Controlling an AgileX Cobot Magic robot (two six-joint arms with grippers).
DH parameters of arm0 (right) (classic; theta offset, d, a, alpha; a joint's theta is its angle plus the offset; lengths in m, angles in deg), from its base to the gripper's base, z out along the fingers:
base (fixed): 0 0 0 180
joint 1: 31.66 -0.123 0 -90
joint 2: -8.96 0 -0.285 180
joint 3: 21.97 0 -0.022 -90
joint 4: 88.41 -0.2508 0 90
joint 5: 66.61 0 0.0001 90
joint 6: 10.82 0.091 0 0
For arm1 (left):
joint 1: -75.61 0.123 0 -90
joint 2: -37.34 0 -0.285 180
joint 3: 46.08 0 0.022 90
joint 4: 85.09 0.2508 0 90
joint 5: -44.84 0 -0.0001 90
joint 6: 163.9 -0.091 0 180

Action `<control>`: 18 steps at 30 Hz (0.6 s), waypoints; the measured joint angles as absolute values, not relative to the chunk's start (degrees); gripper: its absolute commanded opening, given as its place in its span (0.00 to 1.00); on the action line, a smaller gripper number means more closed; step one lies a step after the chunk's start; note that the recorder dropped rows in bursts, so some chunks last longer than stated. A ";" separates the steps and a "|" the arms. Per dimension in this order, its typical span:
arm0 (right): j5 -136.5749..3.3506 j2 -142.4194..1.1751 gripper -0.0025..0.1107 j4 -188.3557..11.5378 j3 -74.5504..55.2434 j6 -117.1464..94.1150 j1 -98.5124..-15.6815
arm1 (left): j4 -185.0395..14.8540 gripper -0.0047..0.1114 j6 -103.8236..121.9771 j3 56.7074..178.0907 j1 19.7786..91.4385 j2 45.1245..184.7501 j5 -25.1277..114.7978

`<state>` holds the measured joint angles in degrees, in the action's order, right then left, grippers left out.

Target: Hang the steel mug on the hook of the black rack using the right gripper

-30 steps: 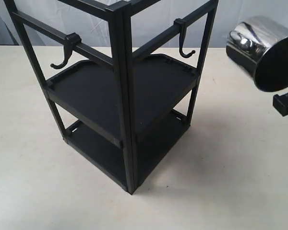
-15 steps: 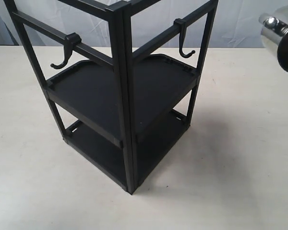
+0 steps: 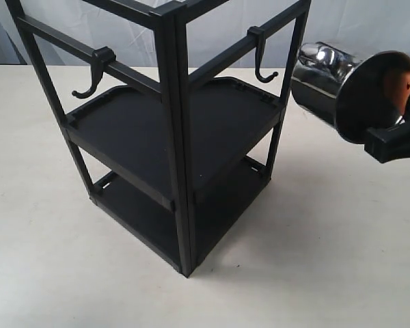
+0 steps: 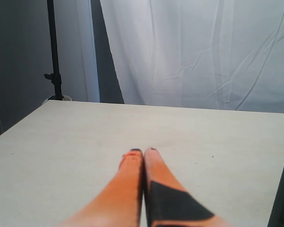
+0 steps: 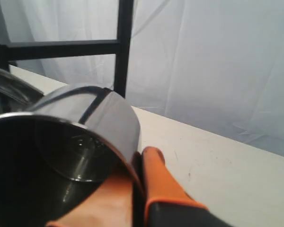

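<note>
The steel mug [image 3: 331, 89] hangs in the air on its side, right of the black rack [image 3: 178, 130], with its dark mouth turned away from the rack. My right gripper [image 3: 395, 116] is shut on the mug's rim wall: one orange finger [image 3: 406, 90] lies inside the mouth and the other outside. In the right wrist view the mug [image 5: 104, 118] fills the near left, pinched by that gripper [image 5: 139, 158]. The hook [image 3: 262, 60] with the straight shank hangs on the rack's right crossbar, a short way left of the mug. My left gripper [image 4: 143, 152] is shut and empty over bare table.
A second black hook [image 3: 93, 74] with a wide curved arm is clipped to the rack's left crossbar. The rack's two trays [image 3: 157, 137] hold nothing. A white curtain backs the pale table [image 3: 328, 260]. A rack post [image 4: 281, 189] shows at the edge of the left wrist view.
The mug swung away to the right edge of the exterior view half a second ago. It has now come back left and lower, closer to the straight-shank hook than before.
</note>
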<state>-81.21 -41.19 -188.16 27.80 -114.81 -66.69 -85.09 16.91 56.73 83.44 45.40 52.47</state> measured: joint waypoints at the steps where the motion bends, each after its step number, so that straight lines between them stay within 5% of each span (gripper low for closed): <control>1: -80.97 -41.19 0.01 -188.16 27.80 -113.80 -66.68 | -85.09 0.05 16.91 56.73 83.44 45.40 52.47; 9: -91.02 -41.60 0.01 -188.37 27.80 -114.52 -66.68 | -85.09 0.05 16.91 56.73 83.44 45.40 52.47; 18: -122.61 -46.55 0.01 -188.96 24.91 -125.21 -66.51 | -85.09 0.05 16.91 56.73 83.44 45.40 52.47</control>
